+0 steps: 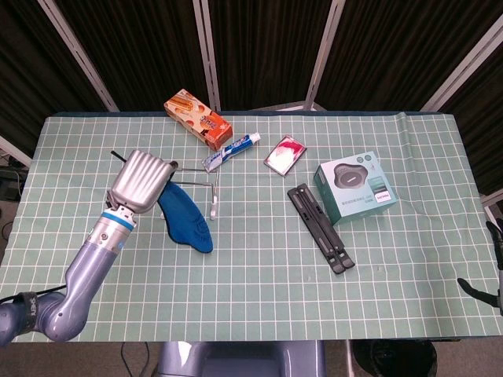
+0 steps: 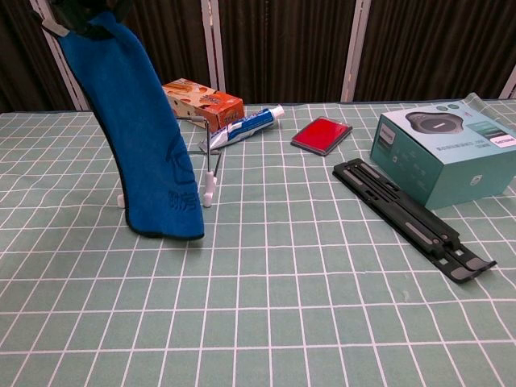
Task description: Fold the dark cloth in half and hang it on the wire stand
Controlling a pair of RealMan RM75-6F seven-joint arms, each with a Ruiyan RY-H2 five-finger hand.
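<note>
Left hand [image 1: 141, 181] raised, fingers gripping top edge of blue cloth [image 2: 141, 137]; cloth hangs below fingers, beside wire stand [image 1: 211, 195]. Right hand [image 1: 493, 263] at frame edge; open and empty.

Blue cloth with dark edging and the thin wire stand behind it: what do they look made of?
Blue cloth with dark edging: looks like soft matte fabric, likely microfibre or terry; it hangs limp from the left hand and curves as it drapes.
Thin wire stand: appears to be bent metal rod, light grey, with pale tips at the feet, possibly plastic caps.
</note>
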